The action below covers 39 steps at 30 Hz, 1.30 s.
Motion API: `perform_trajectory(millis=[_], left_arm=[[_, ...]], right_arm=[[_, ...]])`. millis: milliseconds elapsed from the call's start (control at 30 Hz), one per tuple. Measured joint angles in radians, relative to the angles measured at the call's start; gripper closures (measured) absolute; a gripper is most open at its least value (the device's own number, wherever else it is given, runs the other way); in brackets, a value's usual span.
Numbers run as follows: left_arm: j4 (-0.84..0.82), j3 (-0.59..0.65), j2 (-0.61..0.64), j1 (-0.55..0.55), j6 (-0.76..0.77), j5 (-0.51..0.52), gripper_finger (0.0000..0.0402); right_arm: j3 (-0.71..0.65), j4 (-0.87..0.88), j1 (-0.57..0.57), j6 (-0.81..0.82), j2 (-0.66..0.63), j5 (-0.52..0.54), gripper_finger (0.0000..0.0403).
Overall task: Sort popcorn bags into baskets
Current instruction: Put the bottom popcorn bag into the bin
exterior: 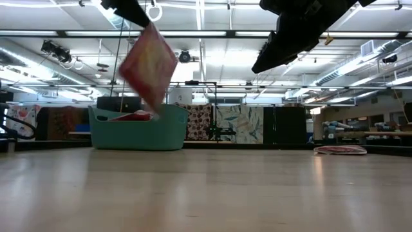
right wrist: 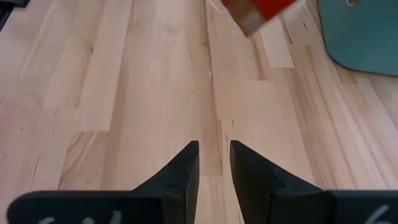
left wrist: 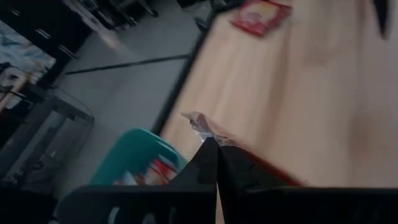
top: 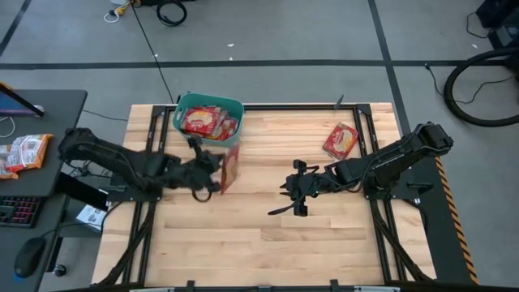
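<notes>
Left gripper (top: 217, 172) sits just left of table centre, fingers pinched together on a red-orange popcorn bag (top: 230, 168). From above the held bag shows nearly edge-on, its long axis running roughly 12 to 6 o'clock; in the low view the bag (exterior: 149, 64) hangs clear of the table, tilted like a diamond with one corner lowest. Left wrist view: the fingers (left wrist: 208, 163) meet on the bag's crumpled top edge.

Teal basket (top: 209, 118) stands at the table's far edge, about 11 o'clock from centre, just beyond the held bag. Several red-orange bags with cream labels (top: 204, 122) lie flat inside it; exact count unclear.

One more bag (top: 340, 140) lies flat on the wood at about 2 o'clock from centre, long axis angled toward 1 o'clock, well apart from the basket.

Right gripper (top: 293, 188) hovers just right of centre, pointing toward 9 o'clock. Its fingers (right wrist: 184, 165) stand slightly parted with only bare wood between them; it holds nothing.

Surface: pale wood-plank table (top: 268, 235) in a dark frame. Grey floor with dark tape lines and cables around it. A dark desk (top: 40, 146) at 9 o'clock carries two more packets (top: 24, 152), a keyboard and a mouse. Low view shows patterned panels and strip ceiling lights behind.
</notes>
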State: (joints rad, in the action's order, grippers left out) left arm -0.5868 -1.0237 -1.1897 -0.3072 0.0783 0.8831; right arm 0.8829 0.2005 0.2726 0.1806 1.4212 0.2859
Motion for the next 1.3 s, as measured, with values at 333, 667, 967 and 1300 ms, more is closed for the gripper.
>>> perform_trajectory(millis=[333, 667, 967, 1300], left_arm=[[0.281, -0.001, 0.060, 0.272, -0.319, -0.158, 0.0401], [0.451, -0.001, 0.064, 0.539, -0.389, -0.362, 0.0401], [0.486, 0.000, 0.049, 0.765, -0.389, -0.429, 0.0401], [0.382, 0.000, 0.050, 0.915, -0.334, -0.476, 0.0401]], right_arm=[[0.000, -0.005, 0.000, 0.000, 0.000, 0.000, 0.0307], [0.000, -0.005, 0.000, 0.000, 0.000, 0.000, 0.0307], [0.000, -0.023, 0.000, 0.000, 0.000, 0.000, 0.0307], [0.000, -0.029, 0.000, -0.001, 0.000, 0.000, 0.0307]])
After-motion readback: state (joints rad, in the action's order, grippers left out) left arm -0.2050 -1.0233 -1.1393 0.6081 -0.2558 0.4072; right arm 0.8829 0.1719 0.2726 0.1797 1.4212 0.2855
